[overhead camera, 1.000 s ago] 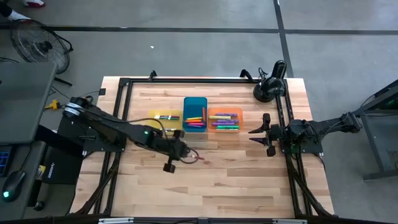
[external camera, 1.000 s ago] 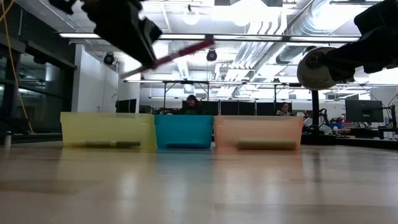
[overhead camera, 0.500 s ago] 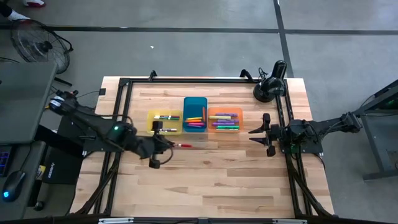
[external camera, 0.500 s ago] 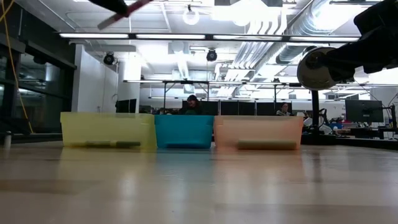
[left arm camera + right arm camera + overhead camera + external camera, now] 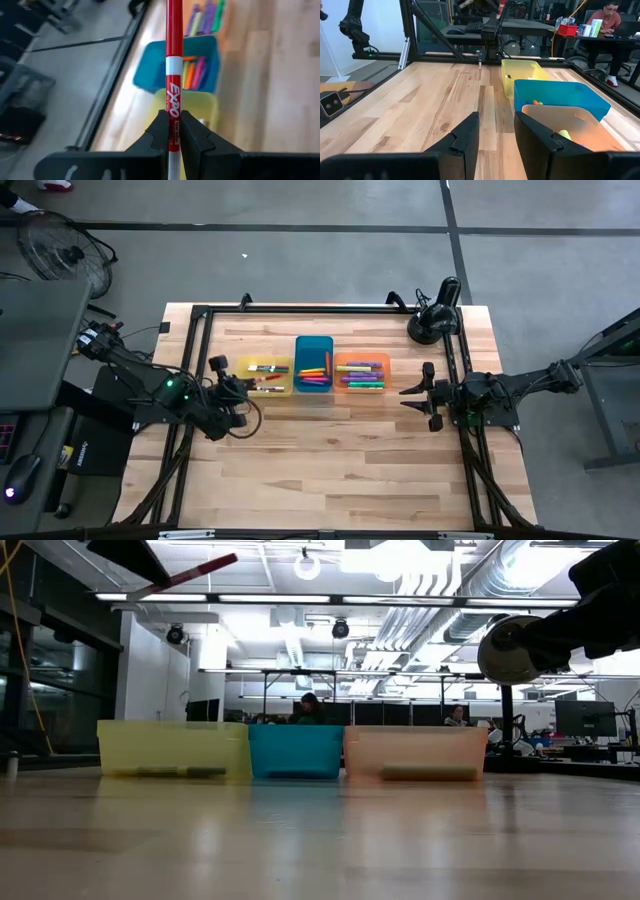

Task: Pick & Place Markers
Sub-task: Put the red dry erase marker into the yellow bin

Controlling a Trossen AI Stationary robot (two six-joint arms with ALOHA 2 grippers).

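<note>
Three trays stand side by side on the wooden table: yellow (image 5: 266,376), blue (image 5: 313,363) and orange (image 5: 361,372), each with markers lying in it. My left gripper (image 5: 238,388) hovers at the yellow tray's left end, shut on a red-and-white marker (image 5: 173,75) that shows high up in the low view (image 5: 190,573). The marker points out over the yellow tray (image 5: 200,107) toward the blue one (image 5: 186,67). My right gripper (image 5: 420,392) waits open at the table's right side, nothing between its fingers (image 5: 465,137). My left gripper pinches the marker's white barrel (image 5: 173,131) between its two fingers, toward the marker's rear end. The marker lies along the fingers and sticks out well ahead of them, red end foremost. It comes from the table's left, slanting down, clear of table and trays.
A black frame (image 5: 200,315) runs round the work area. A black camera mount (image 5: 434,320) stands at the far right corner. Bare wood (image 5: 330,460) fills the near half of the table. People sit at desks in the room beyond.
My left gripper has carried the red marker up and toward the table's left and far edges, from the bare middle of the table to the yellow tray's left end. It has turned so the marker points across the trays. The marker stayed clear of the table throughout.
</note>
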